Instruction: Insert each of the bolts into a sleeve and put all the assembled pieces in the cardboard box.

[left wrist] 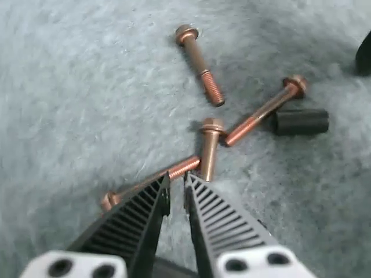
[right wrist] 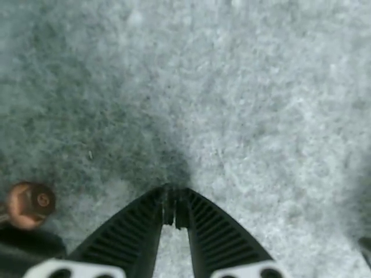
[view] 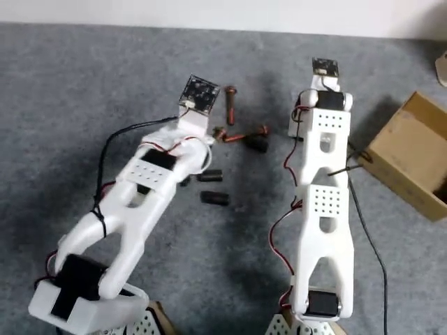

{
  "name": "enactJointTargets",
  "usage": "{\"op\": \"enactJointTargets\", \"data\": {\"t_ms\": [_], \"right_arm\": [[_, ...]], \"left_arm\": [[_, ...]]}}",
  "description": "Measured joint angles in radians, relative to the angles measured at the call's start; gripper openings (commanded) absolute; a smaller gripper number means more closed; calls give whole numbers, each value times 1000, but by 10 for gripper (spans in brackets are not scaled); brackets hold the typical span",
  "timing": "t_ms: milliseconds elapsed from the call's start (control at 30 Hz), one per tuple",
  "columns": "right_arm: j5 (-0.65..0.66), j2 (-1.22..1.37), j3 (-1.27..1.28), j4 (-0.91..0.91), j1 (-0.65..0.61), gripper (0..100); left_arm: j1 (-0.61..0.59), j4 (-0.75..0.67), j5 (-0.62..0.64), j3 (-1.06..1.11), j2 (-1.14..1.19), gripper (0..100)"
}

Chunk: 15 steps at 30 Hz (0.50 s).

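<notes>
Grey carpet (view: 70,84) is spread under both arms, and loose bolts (left wrist: 200,63) are scattered on it, none yet sleeved. The left gripper (left wrist: 177,182) is held low, its jaws parted by a narrow slit. The nearest bolt (left wrist: 208,152) lies just beyond the tips, its long axis roughly in line with the jaws, head away. A second bolt (left wrist: 182,168) runs crosswise, partly hidden behind one finger. A sleeve (left wrist: 301,121) lies farther out. The right gripper (right wrist: 174,208) is pressed together; the left arm is judged nearer. The box (view: 408,153) sits beyond the right arm.
</notes>
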Motion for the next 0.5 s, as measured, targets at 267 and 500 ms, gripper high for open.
{"op": "enactJointTargets", "data": {"t_ms": [267, 500], "right_arm": [[3, 12, -3, -2, -15, 7], [3, 12, -3, -2, -18, 7]], "left_arm": [[55, -87, -89, 34, 21, 108], [61, -91, 0, -86, 275, 105]]}}
